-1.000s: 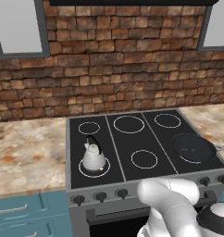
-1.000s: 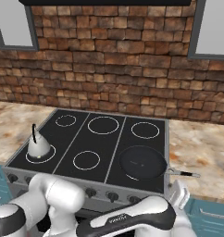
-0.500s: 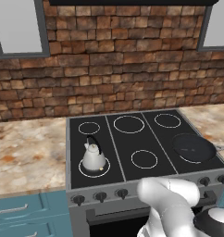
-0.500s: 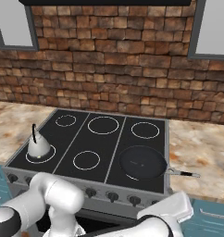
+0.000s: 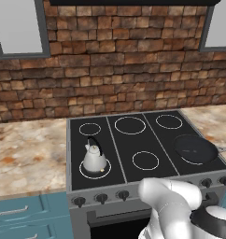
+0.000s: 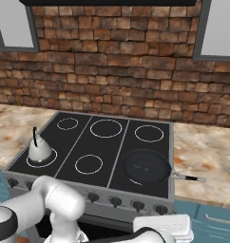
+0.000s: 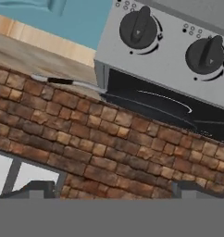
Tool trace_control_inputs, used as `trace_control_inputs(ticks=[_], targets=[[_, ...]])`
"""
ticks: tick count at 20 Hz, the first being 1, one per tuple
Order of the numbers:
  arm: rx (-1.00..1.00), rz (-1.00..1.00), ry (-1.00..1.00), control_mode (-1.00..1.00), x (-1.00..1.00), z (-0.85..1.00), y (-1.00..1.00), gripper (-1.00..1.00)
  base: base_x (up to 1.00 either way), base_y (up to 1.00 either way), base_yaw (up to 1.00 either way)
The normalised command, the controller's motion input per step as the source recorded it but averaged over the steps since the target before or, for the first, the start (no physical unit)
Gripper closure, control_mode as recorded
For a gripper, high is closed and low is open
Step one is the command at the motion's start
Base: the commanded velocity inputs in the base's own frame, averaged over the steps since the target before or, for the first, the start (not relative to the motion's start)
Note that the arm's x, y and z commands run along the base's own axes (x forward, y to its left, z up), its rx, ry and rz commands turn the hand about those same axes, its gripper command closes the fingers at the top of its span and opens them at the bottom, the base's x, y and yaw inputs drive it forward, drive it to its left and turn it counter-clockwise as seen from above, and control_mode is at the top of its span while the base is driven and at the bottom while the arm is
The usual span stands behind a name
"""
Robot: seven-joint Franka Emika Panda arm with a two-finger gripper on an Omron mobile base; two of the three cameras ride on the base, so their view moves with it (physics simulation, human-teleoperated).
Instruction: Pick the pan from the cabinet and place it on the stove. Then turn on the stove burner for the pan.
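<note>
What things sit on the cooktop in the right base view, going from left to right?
Kettle on the front-left ring → bare front-middle ring → pan on the front-right ring, its handle pointing right.

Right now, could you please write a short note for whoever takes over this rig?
Gripper: open, holding nothing, low in front of the stove, with two knobs in the hand view.
Pan: already on the stove's front-right burner, handle pointing right over the counter.
Kettle: on the front-left burner.
Done: pan placed.
Left: turn the knob for the pan's burner; which one that is I can't tell.
</note>
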Motion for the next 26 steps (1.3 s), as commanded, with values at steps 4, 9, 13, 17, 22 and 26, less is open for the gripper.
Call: trace_control_inputs(ticks=[4, 9, 13, 17, 22, 26], targets=[[0.17, -0.03, 0.10, -1.00, 0.05, -0.47, 0.01, -1.00, 0.00, 0.00, 0.00], [0.08, 0.00, 0.05, -1.00, 0.22, -0.28, 0.01, -1.00, 0.00, 0.00, 0.00], [0.07, 0.00, 0.01, -1.00, 0.09, -0.26, 0.00, -1.00, 0.00, 0.00, 0.00], [0.01, 0.00, 0.00, -1.00, 0.14, -0.44, 0.00, -1.00, 0.00, 0.00, 0.00], [0.00, 0.00, 0.00, -1.00, 0.26, -0.40, 0.00, -1.00, 0.00, 0.00, 0.00], [0.00, 0.00, -0.01, -1.00, 0.04, -0.34, -0.12, -1.00, 0.00, 0.00, 0.00]])
